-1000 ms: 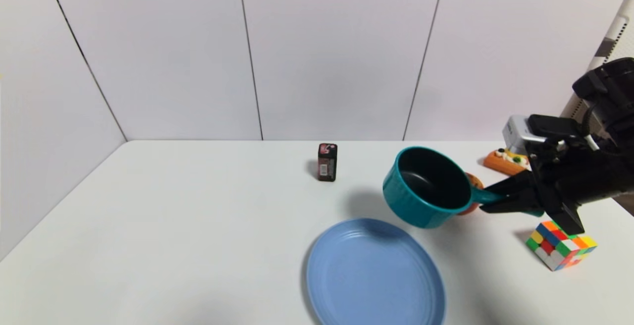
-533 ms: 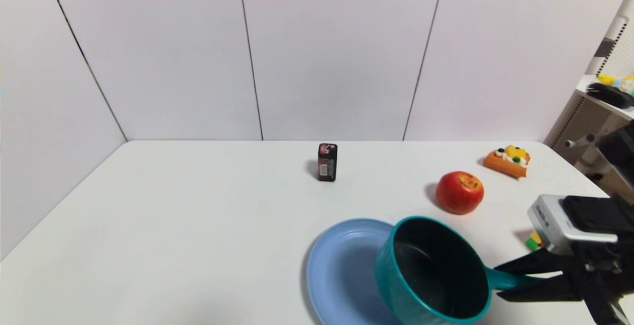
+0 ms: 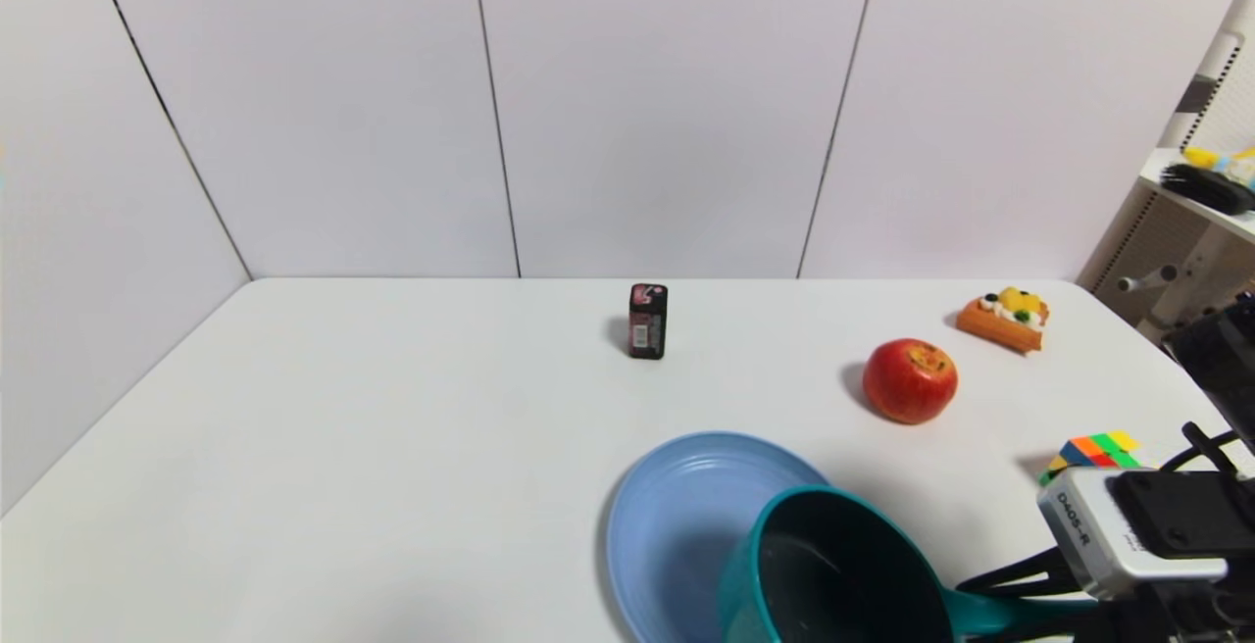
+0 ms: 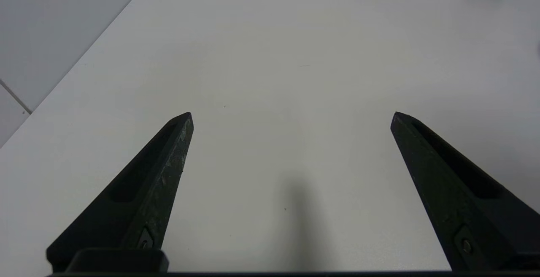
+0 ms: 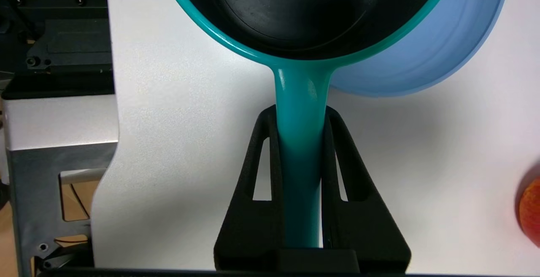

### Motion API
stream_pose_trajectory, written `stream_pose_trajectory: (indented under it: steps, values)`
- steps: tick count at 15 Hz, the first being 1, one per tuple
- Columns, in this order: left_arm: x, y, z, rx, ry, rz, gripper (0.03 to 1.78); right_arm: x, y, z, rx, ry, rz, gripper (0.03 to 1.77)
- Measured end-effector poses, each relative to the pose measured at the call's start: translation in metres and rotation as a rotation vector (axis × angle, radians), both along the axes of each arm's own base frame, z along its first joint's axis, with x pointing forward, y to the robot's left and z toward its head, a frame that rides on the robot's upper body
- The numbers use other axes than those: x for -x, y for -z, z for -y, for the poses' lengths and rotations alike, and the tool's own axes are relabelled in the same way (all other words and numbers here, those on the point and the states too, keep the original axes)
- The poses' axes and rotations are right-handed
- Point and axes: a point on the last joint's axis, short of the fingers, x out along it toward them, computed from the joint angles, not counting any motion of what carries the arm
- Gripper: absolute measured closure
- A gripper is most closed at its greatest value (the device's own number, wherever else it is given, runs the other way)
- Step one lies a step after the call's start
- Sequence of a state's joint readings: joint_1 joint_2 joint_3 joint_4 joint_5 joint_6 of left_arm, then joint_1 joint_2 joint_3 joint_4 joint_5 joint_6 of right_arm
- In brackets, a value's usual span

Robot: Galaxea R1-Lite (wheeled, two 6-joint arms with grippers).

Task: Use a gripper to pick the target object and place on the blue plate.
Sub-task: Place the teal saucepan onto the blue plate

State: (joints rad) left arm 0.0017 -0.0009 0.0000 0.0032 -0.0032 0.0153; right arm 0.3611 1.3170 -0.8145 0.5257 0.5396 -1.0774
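Two containers are in view: the teal saucepan (image 3: 833,574) and the blue plate (image 3: 677,525). The saucepan's dark interior holds nothing visible; the plate's bare surface shows on its far and left portions. The saucepan sits over the plate's near-right part, its bowl overlapping the plate rim; whether its base touches the plate cannot be told. Its handle (image 5: 300,142) projects past the plate's edge toward the right gripper (image 5: 300,114), whose fingers (image 5: 263,158) are clamped against both sides of the handle. The left gripper (image 4: 291,116) hangs over bare table (image 3: 392,427) well to the left, its fingers spread wide and holding nothing.

Right of the plate lie a red apple (image 3: 910,380), a colour cube (image 3: 1093,452) and a toy waffle (image 3: 1005,318). A small dark box (image 3: 647,320) stands near the back wall. The table's near edge runs close beside the saucepan in the right wrist view.
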Motion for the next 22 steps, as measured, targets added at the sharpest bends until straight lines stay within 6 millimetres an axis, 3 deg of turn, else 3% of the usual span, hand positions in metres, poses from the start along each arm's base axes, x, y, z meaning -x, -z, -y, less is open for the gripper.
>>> stream_pose_trajectory:
  steps: [6, 11, 22]
  values:
    - [0.0, 0.0, 0.0, 0.0, 0.0, 0.0, 0.12, -0.039, -0.008, -0.017, -0.002, -0.009, 0.014, 1.53]
    - [0.0, 0.0, 0.0, 0.0, 0.0, 0.0, 0.12, -0.066, 0.001, -0.03, 0.038, -0.014, -0.012, 1.53]
    - [0.0, 0.0, 0.0, 0.0, 0.0, 0.0, 0.12, -0.082, 0.014, -0.044, 0.146, -0.005, -0.005, 1.53]
